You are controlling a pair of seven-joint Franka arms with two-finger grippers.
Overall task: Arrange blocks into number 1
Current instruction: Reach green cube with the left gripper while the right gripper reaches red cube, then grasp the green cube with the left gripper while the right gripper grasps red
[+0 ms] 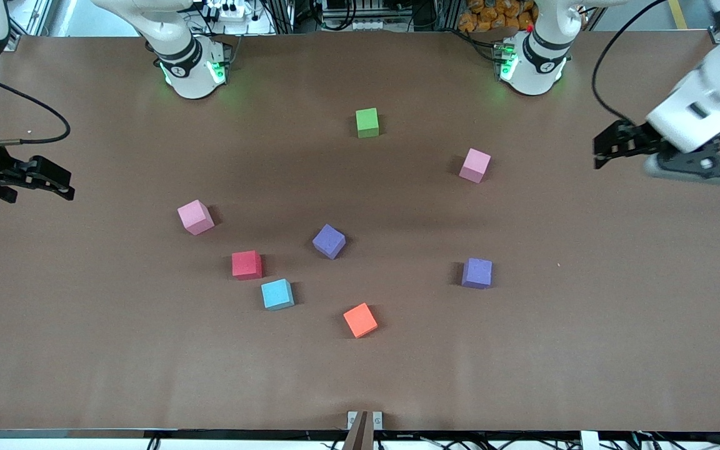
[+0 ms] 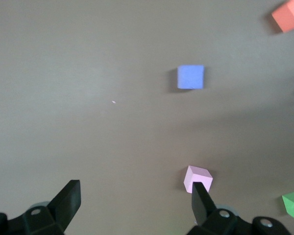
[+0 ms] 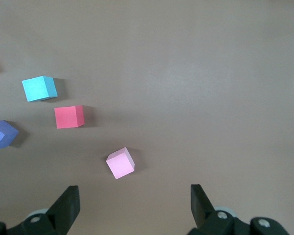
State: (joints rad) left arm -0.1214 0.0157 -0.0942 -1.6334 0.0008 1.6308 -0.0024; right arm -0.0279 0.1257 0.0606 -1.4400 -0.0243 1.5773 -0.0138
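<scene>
**Blocks scattered, both grippers empty and wide**

Eight blocks lie loose on the brown table (image 1: 85, 350), none touching.
- green block (image 1: 367, 122): closest to the robot bases, mid-table.
- pink block (image 1: 475, 165) toward the left arm's end; second pink block (image 1: 195, 217) toward the right arm's end.
- purple block (image 1: 329, 241) mid-table; second purple block (image 1: 477, 273) toward the left arm's end.
- red block (image 1: 247, 264) and light blue block (image 1: 277, 294) sit near each other.
- orange block (image 1: 360, 320): nearest the front camera.

left gripper (image 1: 604, 150): fingers spread, nothing held, hovering over the left arm's end of the table. right gripper (image 1: 60, 184): fingers spread, nothing held, over the right arm's end. Both are well apart from every block.
</scene>
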